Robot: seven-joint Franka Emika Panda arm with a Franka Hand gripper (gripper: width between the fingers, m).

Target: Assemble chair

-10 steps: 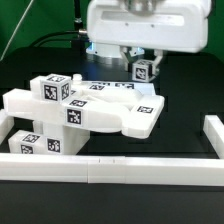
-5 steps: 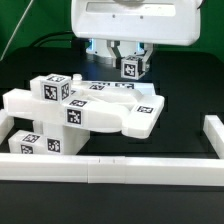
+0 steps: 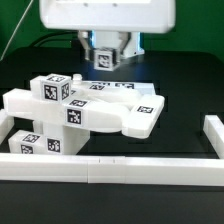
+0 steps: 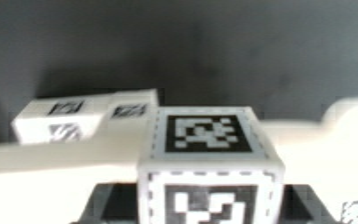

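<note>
Exterior view, black table (image 3: 185,85), white border rails (image 3: 110,167), pincer (image 3: 103,60) clamped on tagged block (image 3: 102,58)

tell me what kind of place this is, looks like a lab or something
Most likely a robotics lab test bench: a black table fenced by plain white border rails, white blocky chair parts covered in black-and-white square tags, and a robot gripper holding a tagged cube above them.

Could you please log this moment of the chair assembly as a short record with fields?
gripper: gripper, shut on a small white plastic cube with black-and-white tag markers
cube position: lifted above the black table, behind the assembly
assembly: white blocky chair structure of joined tagged panels and blocks, resting on the table
border: long plain white rail in front
</note>
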